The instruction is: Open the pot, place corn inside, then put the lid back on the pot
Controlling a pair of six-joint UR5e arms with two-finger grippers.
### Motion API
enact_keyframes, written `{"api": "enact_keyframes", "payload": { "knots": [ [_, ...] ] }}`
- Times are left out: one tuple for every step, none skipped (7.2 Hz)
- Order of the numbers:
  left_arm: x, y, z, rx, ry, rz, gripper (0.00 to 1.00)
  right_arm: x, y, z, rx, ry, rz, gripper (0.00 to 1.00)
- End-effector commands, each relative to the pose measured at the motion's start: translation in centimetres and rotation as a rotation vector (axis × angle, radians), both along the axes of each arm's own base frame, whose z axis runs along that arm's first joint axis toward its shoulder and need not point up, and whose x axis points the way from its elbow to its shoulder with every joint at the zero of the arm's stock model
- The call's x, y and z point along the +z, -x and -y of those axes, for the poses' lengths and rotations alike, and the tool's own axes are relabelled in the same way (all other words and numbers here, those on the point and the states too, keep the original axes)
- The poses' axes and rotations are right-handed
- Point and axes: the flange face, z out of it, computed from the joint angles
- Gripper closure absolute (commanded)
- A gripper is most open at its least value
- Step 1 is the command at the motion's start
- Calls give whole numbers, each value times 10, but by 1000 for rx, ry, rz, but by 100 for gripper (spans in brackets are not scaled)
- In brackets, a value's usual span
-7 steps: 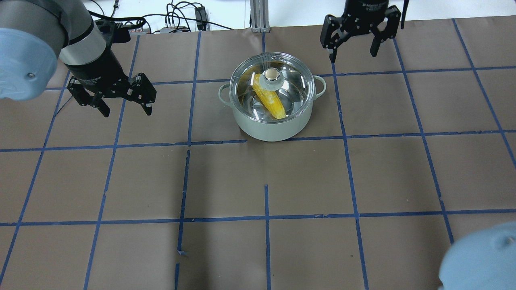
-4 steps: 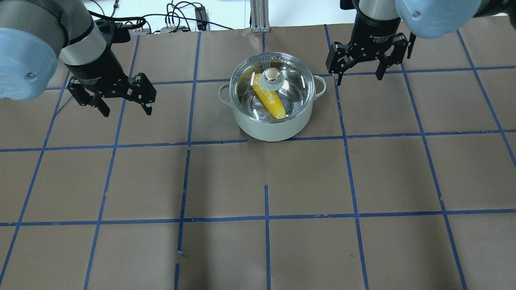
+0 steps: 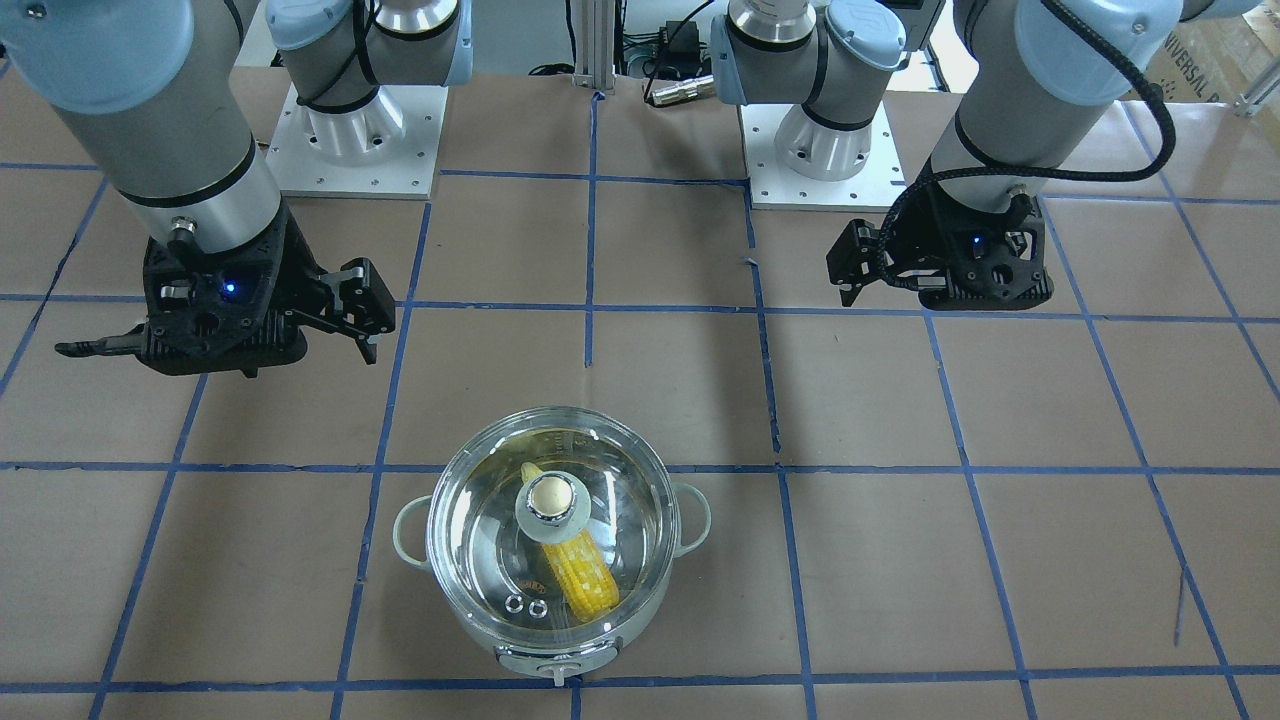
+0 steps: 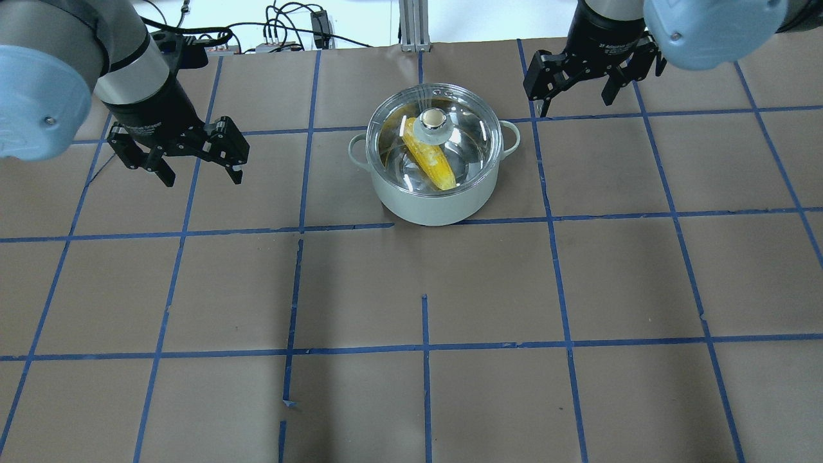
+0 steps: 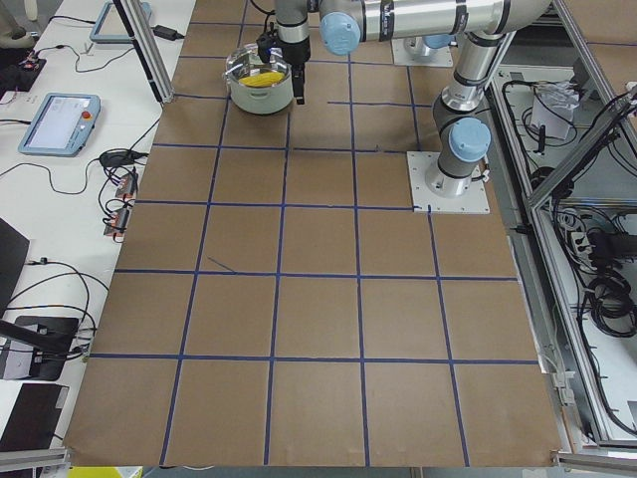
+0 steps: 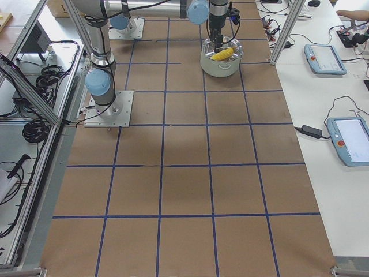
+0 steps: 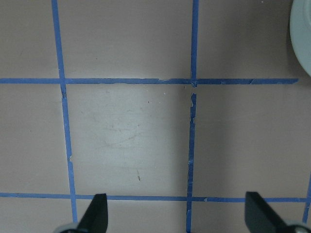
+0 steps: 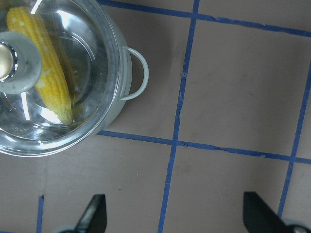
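The pot (image 4: pixel 434 196), pale grey-green, stands at the table's far middle with the clear glass lid (image 4: pixel 466 138) on it. The corn (image 4: pixel 432 162) lies inside under the lid. They also show in the front view: pot (image 3: pixel 560 662), lid (image 3: pixel 610 480), corn (image 3: pixel 582 578). My left gripper (image 4: pixel 202 177) is open and empty, well left of the pot. My right gripper (image 4: pixel 574 103) is open and empty, hovering beyond the pot's right handle. The right wrist view shows the lid (image 8: pixel 77 131), the corn (image 8: pixel 48 90) and the gripper (image 8: pixel 175 216) over bare table. The left wrist view shows its gripper (image 7: pixel 177 216) open.
The table is brown paper with a blue tape grid (image 4: pixel 424 347). Cables and a metal post (image 4: pixel 411 26) lie past the far edge. The arm bases (image 3: pixel 350 140) stand on the robot's side. The pot's edge (image 7: pixel 303 39) shows at the left wrist view's upper right.
My right arm has swung: its elbow left the lower right corner and now shows at the upper right. Its gripper stayed open near the pot's far right. The left arm is still.
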Motion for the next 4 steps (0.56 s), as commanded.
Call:
{"api": "enact_keyframes", "payload": {
  "knots": [
    [0,0,0,0,0,0,0,-2,-4,3,-1,-13,1,0],
    [0,0,0,0,0,0,0,-2,-3,1,-6,-24,1,0],
    [0,0,0,0,0,0,0,-1,-3,2,-6,-20,1,0],
    [0,0,0,0,0,0,0,-2,-4,1,-4,-22,-2,0]
  ]
}}
